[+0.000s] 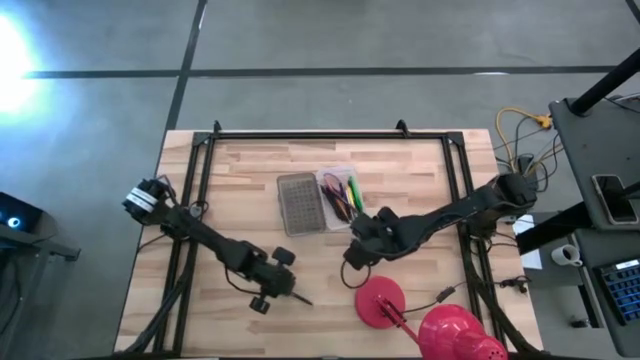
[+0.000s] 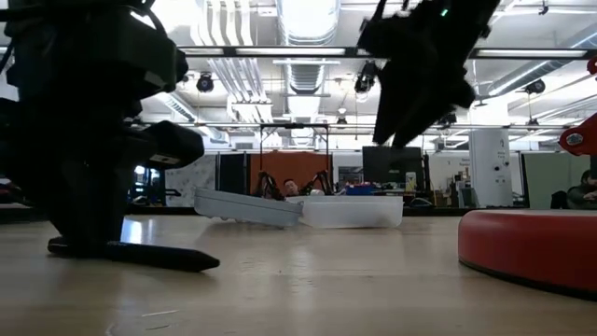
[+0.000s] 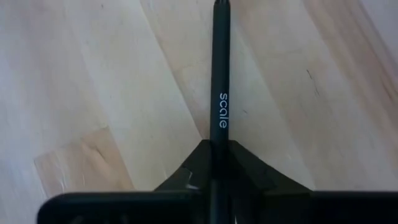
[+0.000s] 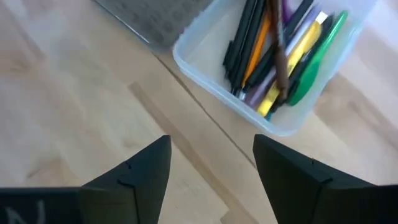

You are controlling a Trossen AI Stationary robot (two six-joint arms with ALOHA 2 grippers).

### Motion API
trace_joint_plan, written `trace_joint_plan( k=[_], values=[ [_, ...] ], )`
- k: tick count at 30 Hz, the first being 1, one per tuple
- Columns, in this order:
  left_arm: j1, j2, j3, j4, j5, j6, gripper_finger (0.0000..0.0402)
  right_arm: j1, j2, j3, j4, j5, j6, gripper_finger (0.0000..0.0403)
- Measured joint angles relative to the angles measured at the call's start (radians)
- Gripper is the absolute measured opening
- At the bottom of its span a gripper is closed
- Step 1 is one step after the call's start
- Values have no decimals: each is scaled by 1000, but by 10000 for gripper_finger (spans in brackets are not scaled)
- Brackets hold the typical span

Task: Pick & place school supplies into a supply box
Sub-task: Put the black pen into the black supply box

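A slim black plastic pen printed with the word "scale" [image 3: 219,93] is pinched in the left pincer [image 3: 214,163], its fingers pressed against the barrel near one end, so that most of the length juts forward over the pale wooden bench [image 1: 240,190]. In the high view, pen and left pincer are seen well apart from the clear rectangular plastic supply box [image 1: 341,195], on the near side of it. The pen is judged light, stiff and rather smooth; held so close to its end, it could pivot or slip, and a hold nearer the middle would be steadier.

The box is seen with its grey grid-textured lid [image 1: 299,203] lying open just beside it, and green, yellow, orange and black pens and markers [image 4: 280,56] already lie inside. The right pincer [image 4: 211,165] hangs just beside the box with its fingers spread and nothing between them.
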Motion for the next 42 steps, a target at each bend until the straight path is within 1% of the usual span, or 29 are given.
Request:
trace_joint_plan(
  k=[3, 6, 8, 9, 10, 12, 14, 15, 17, 19, 21, 23, 27, 31, 33, 35, 38, 40, 42],
  values=[
    [16, -6, 13, -39, 11, -12, 16, 16, -47, -16, -7, 48, 4, 210],
    [37, -75, 47, -106, 37, -6, 13, 23, -106, -38, -39, 135, 43, 203],
    [57, -131, 76, -221, 37, 23, 12, 23, -157, -53, -57, 199, 71, 198],
    [74, -163, 90, -308, 29, 38, 12, 23, -183, -65, -64, 220, 76, 195],
    [94, -194, 121, -352, 24, 60, 12, 24, -208, -77, -68, 237, 75, 193],
    [136, -246, 195, -388, -13, 139, 12, 22, -248, -101, -64, 262, 61, 190],
    [196, -266, 250, -506, -44, 250, 11, 18, -277, -127, -65, 292, 41, 189],
    [229, -264, 275, -535, -51, 320, 11, 17, -285, -139, -63, 304, 29, 189],
    [305, -232, 336, -524, -53, 491, 11, 13, -293, -162, -47, 317, 19, 189],
    [381, -203, 396, -570, -76, 645, 12, 11, -292, -180, -36, 317, 32, 189],
    [457, -163, 470, -570, -105, 762, 18, 11, -284, -190, -25, 316, 74, 187],
    [528, -105, 531, -601, -109, 852, 21, 11, -267, -194, -6, 316, 121, 187],
    [654, 2, 674, -587, -105, 946, 19, 13, -228, -188, 39, 288, 137, 187],
    [732, 137, 819, -597, -104, 1080, 18, 15, -187, -157, 25, 252, 76, 186],
    [760, 201, 879, -607, -79, 1137, 18, 20, -174, -131, -22, 252, 54, 184],
    [783, 233, 922, -610, -43, 1115, 18, 22, -165, -100, -87, 252, 58, 184],
    [812, 255, 957, -621, -19, 1119, 18, 24, -167, -59, -229, 255, 126, 185],
    [822, 265, 946, -619, 8, 1130, 18, 25, -177, -37, -315, 266, 170, 185],
    [821, 271, 923, -603, 14, 1132, 18, 28, -181, -23, -391, 284, 192, 185]
  ],
)
